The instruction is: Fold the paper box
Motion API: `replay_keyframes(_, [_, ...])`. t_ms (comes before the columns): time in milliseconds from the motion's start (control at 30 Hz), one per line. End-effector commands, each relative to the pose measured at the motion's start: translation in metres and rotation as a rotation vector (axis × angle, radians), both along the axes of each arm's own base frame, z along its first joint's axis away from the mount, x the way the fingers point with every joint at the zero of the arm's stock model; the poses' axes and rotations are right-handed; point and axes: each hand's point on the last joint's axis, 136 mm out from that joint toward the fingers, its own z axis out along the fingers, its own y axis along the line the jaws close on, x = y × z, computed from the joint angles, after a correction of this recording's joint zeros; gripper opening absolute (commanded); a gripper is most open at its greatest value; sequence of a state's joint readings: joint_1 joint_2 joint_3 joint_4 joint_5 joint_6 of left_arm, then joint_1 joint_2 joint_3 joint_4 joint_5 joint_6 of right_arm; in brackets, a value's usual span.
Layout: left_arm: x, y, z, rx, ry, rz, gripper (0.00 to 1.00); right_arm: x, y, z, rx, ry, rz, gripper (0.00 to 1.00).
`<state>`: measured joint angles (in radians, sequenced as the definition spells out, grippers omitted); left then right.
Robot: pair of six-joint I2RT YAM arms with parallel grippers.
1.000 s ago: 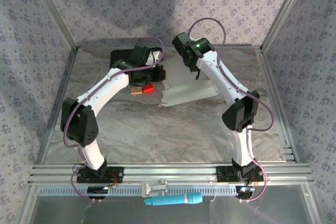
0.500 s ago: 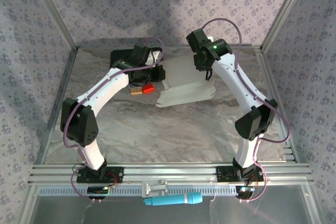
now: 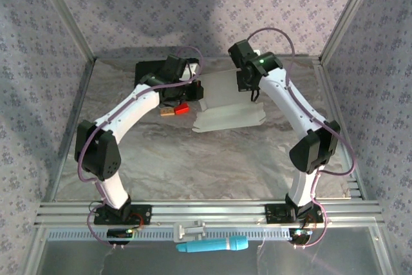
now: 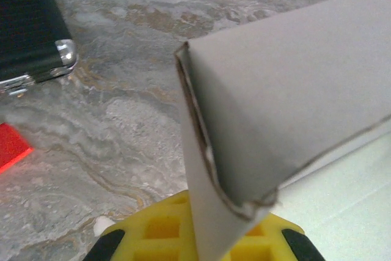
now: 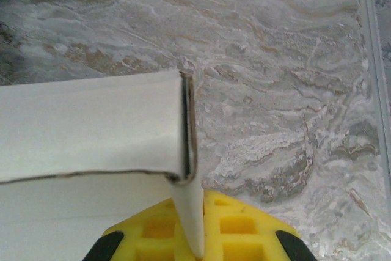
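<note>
Top external: left claw clamped on the left end of the box's raised wall; the box is held far-centre above the surface, long axis left-to-right, flat flap pointing toward the arm bases. At the wall's other end the right claw is clamped too. If the claws move unevenly, the thin card could crease, tear or slip free.

A robot test cell in a lab.
You see robot arms bolted to an aluminium rail, with patterned cloth walls around.
</note>
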<state>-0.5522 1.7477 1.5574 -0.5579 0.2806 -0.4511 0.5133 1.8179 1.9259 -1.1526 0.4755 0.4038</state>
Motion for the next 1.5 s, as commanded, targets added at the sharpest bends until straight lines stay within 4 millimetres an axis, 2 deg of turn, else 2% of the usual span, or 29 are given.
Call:
replay_keyframes(0, [0.001, 0.013, -0.016, 0.094, 0.005, 0.100, 0.00, -0.018, -0.026, -0.011, -0.054, -0.020, -0.133, 0.00])
replay_keyframes(167, [-0.003, 0.014, -0.048, 0.168, 0.004, 0.154, 0.00, -0.042, -0.029, -0.049, 0.010, 0.026, -0.169, 0.00])
replay_keyframes(367, [-0.014, 0.000, -0.106, 0.140, 0.073, 0.126, 0.00, -0.066, -0.033, -0.104, 0.014, 0.129, -0.205, 0.00])
replay_keyframes(567, [-0.022, -0.012, -0.144, 0.118, 0.111, 0.100, 0.04, -0.075, -0.036, -0.131, 0.036, 0.155, -0.188, 0.00])
replay_keyframes(633, [-0.023, -0.014, -0.155, 0.101, 0.119, 0.107, 0.05, -0.075, -0.036, -0.136, 0.037, 0.157, -0.188, 0.00])
replay_keyframes(800, [-0.024, -0.019, -0.167, 0.063, 0.123, 0.112, 0.11, -0.075, -0.036, -0.139, 0.046, 0.132, -0.184, 0.00])
replay_keyframes(900, [-0.024, -0.020, -0.169, 0.055, 0.122, 0.113, 0.15, -0.074, -0.035, -0.137, 0.046, 0.122, -0.183, 0.00])
replay_keyframes(967, [-0.025, -0.020, -0.170, 0.054, 0.124, 0.114, 0.16, -0.082, -0.040, -0.146, 0.029, 0.144, -0.184, 0.00])
replay_keyframes(1033, [-0.025, -0.020, -0.169, 0.053, 0.120, 0.112, 0.16, -0.082, -0.040, -0.145, 0.030, 0.142, -0.185, 0.00])
replay_keyframes(1200, [-0.025, -0.020, -0.171, 0.057, 0.122, 0.109, 0.13, -0.082, -0.039, -0.145, 0.033, 0.140, -0.183, 0.00])
replay_keyframes(1300, [-0.025, -0.017, -0.172, 0.092, 0.114, 0.118, 0.00, -0.081, -0.039, -0.142, 0.031, 0.134, -0.181, 0.00])
replay_keyframes(1467, [-0.028, 0.003, -0.176, 0.276, 0.100, 0.203, 0.00, -0.083, -0.040, -0.136, 0.000, 0.118, -0.188, 0.00])
